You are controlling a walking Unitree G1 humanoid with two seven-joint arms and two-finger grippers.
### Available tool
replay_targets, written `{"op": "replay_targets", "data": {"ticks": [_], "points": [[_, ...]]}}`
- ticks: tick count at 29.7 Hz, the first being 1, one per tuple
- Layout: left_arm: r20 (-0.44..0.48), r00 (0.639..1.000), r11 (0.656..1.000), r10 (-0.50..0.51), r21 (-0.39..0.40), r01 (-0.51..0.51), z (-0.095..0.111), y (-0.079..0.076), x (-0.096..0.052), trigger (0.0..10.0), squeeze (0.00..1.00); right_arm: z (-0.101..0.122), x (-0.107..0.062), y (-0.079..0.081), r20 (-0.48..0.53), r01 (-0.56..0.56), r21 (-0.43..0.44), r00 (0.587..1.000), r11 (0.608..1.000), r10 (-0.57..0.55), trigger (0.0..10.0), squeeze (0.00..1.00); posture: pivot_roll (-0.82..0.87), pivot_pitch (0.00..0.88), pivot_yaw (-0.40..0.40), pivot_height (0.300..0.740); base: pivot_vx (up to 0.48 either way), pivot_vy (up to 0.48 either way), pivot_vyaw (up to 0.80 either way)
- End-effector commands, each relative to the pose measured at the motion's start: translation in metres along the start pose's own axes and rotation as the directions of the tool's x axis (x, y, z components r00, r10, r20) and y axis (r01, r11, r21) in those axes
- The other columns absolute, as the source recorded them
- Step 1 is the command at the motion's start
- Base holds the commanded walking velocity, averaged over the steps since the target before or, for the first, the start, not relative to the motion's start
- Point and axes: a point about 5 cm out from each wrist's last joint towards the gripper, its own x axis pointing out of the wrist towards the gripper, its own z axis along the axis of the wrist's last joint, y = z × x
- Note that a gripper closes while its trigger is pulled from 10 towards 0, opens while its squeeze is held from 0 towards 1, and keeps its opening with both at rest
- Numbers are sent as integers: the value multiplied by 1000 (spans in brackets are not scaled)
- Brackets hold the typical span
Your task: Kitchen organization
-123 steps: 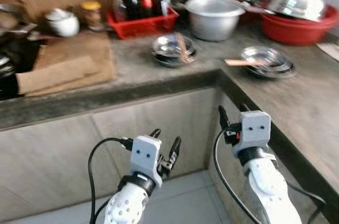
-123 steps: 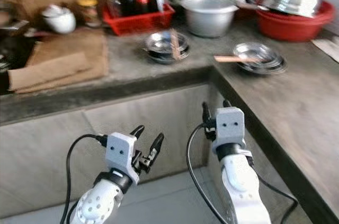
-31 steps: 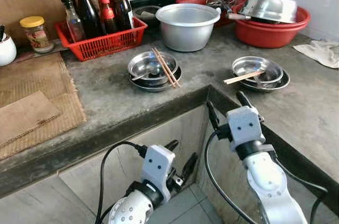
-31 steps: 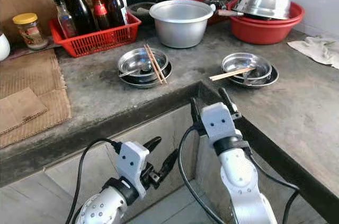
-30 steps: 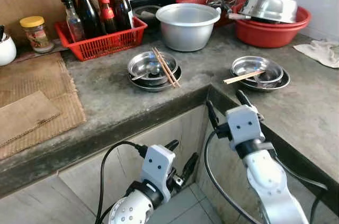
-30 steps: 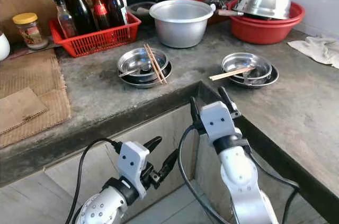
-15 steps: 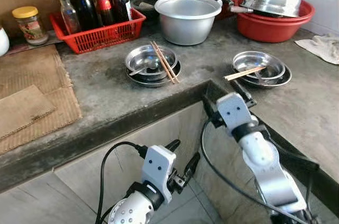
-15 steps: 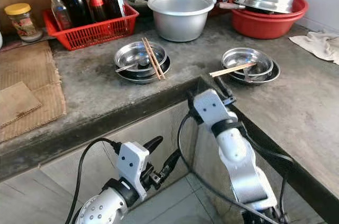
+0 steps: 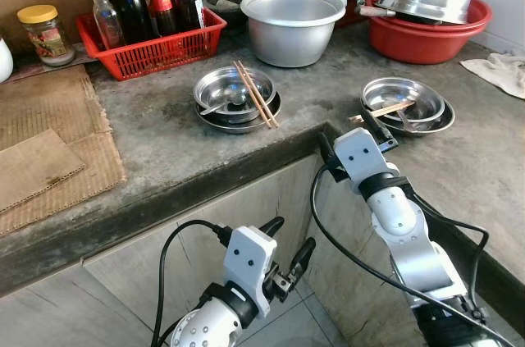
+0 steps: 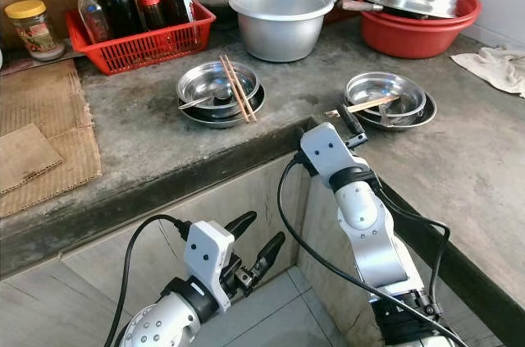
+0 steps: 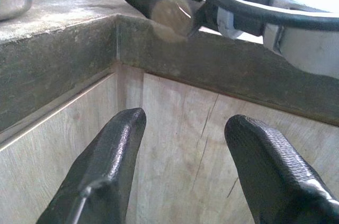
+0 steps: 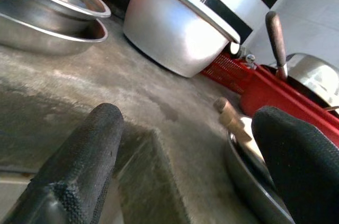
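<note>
Right eye view: right end effector (image 10: 341, 128) fingers spread, empty, at worktop (image 10: 148, 134) corner. Chopstick (image 10: 361, 105) on steel bowls (image 10: 385, 98) just ahead. Step, judged: approach. You next reach forward, pinch chopstick. Left end effector (image 10: 258, 252) spread, idle below.

grey l-shaped counter (image 9: 164, 138) carries a red basket (image 9: 156, 52), steel bowls (image 9: 235, 99), pot (image 9: 292, 25), red basin (image 9: 426, 35) and cardboard (image 9: 37, 162).

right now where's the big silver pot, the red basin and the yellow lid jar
silver pot (image 9: 294, 27): left eye view, on its outer side wall
red basin (image 9: 426, 35): left eye view, on its front wall
yellow-lid jar (image 9: 46, 35): left eye view, on its glass body
</note>
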Motion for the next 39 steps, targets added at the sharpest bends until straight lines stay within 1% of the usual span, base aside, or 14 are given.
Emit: {"op": "replay_targets", "data": {"ticks": [1, 13, 16, 22, 23, 25, 27, 35, 36, 37, 38, 39], "points": [[25, 1000, 1000, -5, 7, 5, 5, -3, 0, 10000, 0, 0, 3, -4, 8, 17, -8, 1000, 1000, -17, 10000, 0, 210, 112, -30, 740, 0, 0, 0], [25, 1000, 1000, 0, 9, 0, 5, -1, 0, 10000, 0, -4, 13, -15, 7, 50, -33, 999, 998, -50, 10000, 0, 211, 116, -31, 740, 0, 0, 0], [35, 999, 1000, 1, 12, -1, 6, -2, 1, 10000, 0, -5, 17, -20, 7, 71, -45, 997, 996, -71, 10000, 0, 209, 116, -32, 740, 0, 0, 0], [57, 998, 1000, -2, 12, 1, 10, -3, 2, 10000, 0, -7, 19, -22, 6, 76, -60, 997, 995, -75, 10000, 0, 210, 117, -33, 740, 0, 0, 0], [76, 997, 1000, 0, 9, -1, 13, -2, 3, 10000, 0, -7, 20, -22, 3, 75, -59, 997, 995, -75, 4706, 0, 209, 119, -35, 740, 0, 0, 0], [94, 996, 1000, 4, 8, -5, 16, -2, 4, 10000, 0, -8, 21, -22, 2, 73, -61, 997, 995, -73, 1686, 0, 209, 119, -35, 740, 0, 0, 0], [99, 995, 1000, 5, 10, -6, 17, -2, 6, 10000, 0, -9, 23, -22, 4, 74, -65, 997, 995, -73, 0, 0, 207, 116, -35, 740, 0, 0, 0], [105, 994, 1000, 10, 13, -11, 17, -1, 7, 10000, 0, -8, 27, -25, 17, 78, -70, 997, 995, -77, 0, 0, 205, 116, -40, 740, 0, 0, 0], [128, 992, 1000, 10, -7, -10, 18, -1, 7, 10000, 0, -7, 27, -26, 31, 87, -82, 996, 993, -84, 0, 0, 205, 115, -40, 740, 0, 0, 0], [128, 992, 1000, 10, -7, -10, 18, -1, 7, 10000, 0, -7, 27, -26, 31, 87, -82, 996, 993, -84, 0, 0, 205, 115, -40, 740, 0, 0, 0], [127, 992, 1000, 11, -6, -11, 17, -1, 7, 10000, 0, -3, 28, -30, 165, 101, -194, 984, 976, -69, 0, 0, 205, 115, -40, 740, 0, 0, 0], [131, 991, 1000, 13, -9, -12, 18, -1, 7, 10000, 0, 2, 27, -31, 221, 104, -228, 974, 968, -53, 0, 0, 205, 115, -40, 740, 0, 0, 0]]}}
